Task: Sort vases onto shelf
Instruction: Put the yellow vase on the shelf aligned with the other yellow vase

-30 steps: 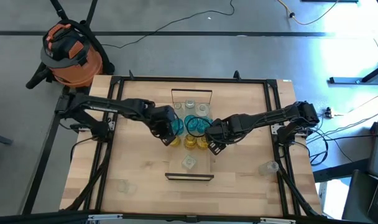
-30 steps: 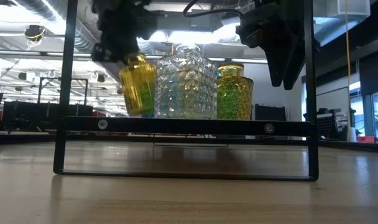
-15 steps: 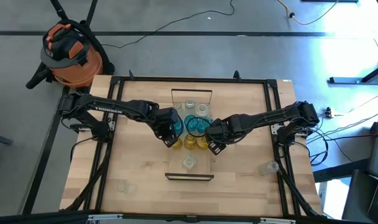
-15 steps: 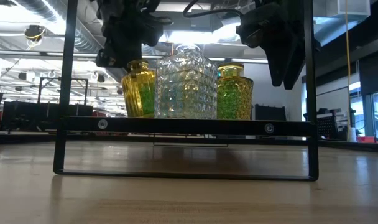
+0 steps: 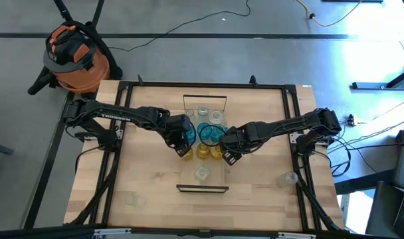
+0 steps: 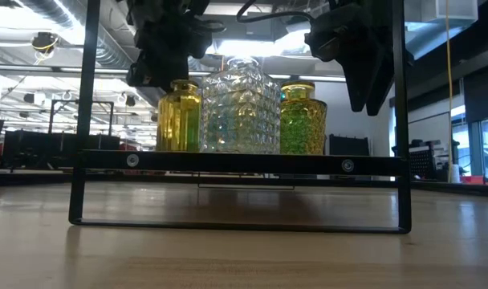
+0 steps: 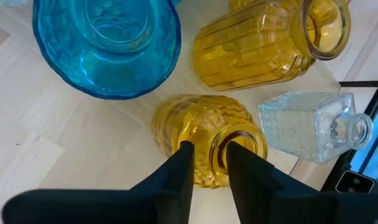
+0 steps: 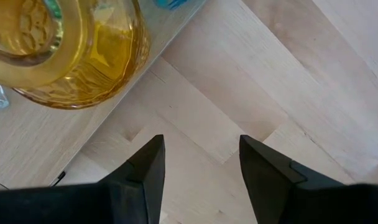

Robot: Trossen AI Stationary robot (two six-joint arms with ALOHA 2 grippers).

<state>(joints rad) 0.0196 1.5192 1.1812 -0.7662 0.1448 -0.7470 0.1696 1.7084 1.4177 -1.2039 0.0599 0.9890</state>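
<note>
High view: left gripper [image 5: 183, 147] at the shelf's [image 5: 203, 174] left edge over an amber vase [image 5: 186, 152]; right gripper [image 5: 229, 156] beside the right edge.
Low view: amber vase [image 6: 180, 116] stands upright on shelf [image 6: 240, 161].
Left wrist: fingers [image 7: 181, 163] opening at the vase's mouth [image 7: 242, 142].
Right wrist: fingers [image 8: 147, 168] spread, empty, over table [image 8: 239, 87].

Vases [image 5: 203, 136] stand clustered on the shelf [image 5: 202, 181], the left claw [image 5: 183, 149] and right claw [image 5: 230, 157] flanking them.
</note>
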